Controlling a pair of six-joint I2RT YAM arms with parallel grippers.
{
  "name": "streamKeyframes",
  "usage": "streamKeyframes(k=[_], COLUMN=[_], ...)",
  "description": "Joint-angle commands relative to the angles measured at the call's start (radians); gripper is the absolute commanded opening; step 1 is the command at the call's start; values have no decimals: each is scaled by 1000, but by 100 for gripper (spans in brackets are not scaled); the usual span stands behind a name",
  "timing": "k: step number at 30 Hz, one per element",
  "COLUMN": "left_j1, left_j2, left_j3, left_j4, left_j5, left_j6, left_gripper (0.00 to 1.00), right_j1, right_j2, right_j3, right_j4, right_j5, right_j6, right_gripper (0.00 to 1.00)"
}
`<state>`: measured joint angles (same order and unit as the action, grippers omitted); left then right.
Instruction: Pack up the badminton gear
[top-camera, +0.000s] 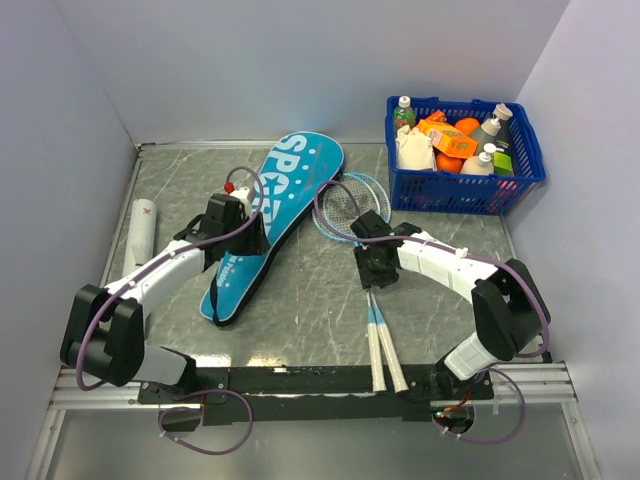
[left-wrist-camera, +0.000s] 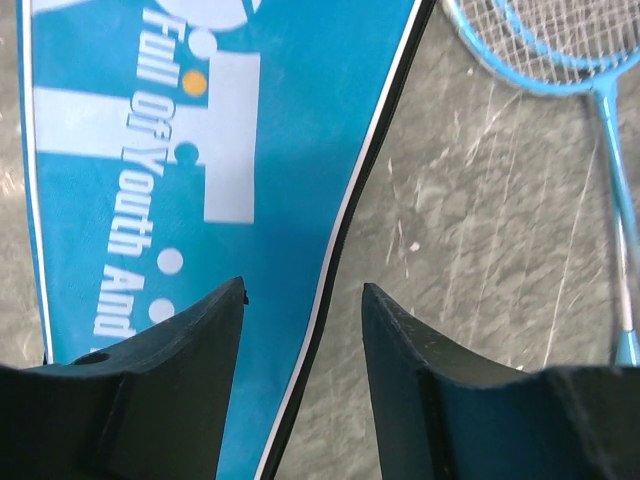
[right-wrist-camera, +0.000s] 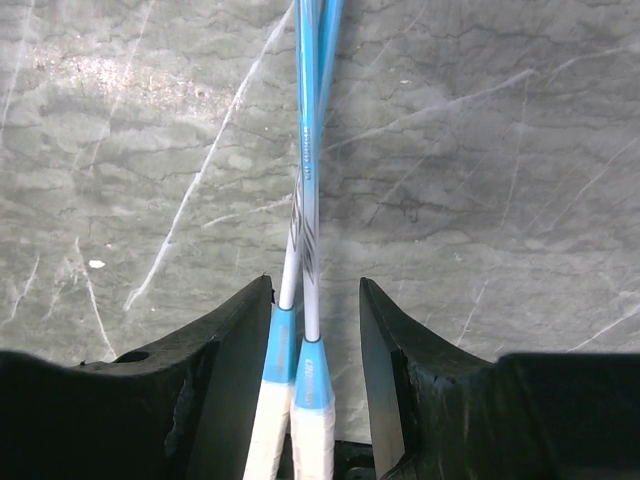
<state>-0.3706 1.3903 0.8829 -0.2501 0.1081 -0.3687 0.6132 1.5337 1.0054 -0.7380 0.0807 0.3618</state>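
The blue bag lettered SPORT (top-camera: 285, 195) lies flat at the table's middle left. My left gripper (top-camera: 247, 238) is open above its right side; in the left wrist view (left-wrist-camera: 303, 290) the jaws stand either side of the black edge of the bag (left-wrist-camera: 250, 150). Two blue-and-white rackets (top-camera: 378, 335) lie side by side, heads by the bag, handles toward the arms. My right gripper (top-camera: 377, 277) is open and low over them; the two shafts (right-wrist-camera: 308, 180) run between its jaws (right-wrist-camera: 315, 285). The white tube (top-camera: 140, 232) lies at the left.
A blue mesh basket (top-camera: 465, 192) full of bottles and orange packets stands at the back right. Grey walls close the table at the left, back and right. A racket head (left-wrist-camera: 560, 40) lies just right of the bag.
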Motion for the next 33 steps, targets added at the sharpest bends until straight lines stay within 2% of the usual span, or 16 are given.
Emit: streamKeyframes(k=[1,10,26,32,33], left_j1=[-19,-74,-103,-110,-110], left_j2=[-50,-80,55,90,92], left_j3=[-36,-91,-27,-24,-25], left_j4=[-20,-23,-35,-34,-31], left_j5=[-15,-51,-180,-188,-186], left_j6=[13,33,63,67,68], left_gripper=[54,54,52,38,32], right_j1=[5,11,23,25,23], right_j2=[-53,-69,-90,-89,-89], right_j3=[-10,-24,-47,-54,-54], right_j4=[-15,0,35,46,48], right_j5=[-19,-48,-78,-76,-76], right_j6=[11,25,32,26,28], right_gripper=[48,48,48,48,48])
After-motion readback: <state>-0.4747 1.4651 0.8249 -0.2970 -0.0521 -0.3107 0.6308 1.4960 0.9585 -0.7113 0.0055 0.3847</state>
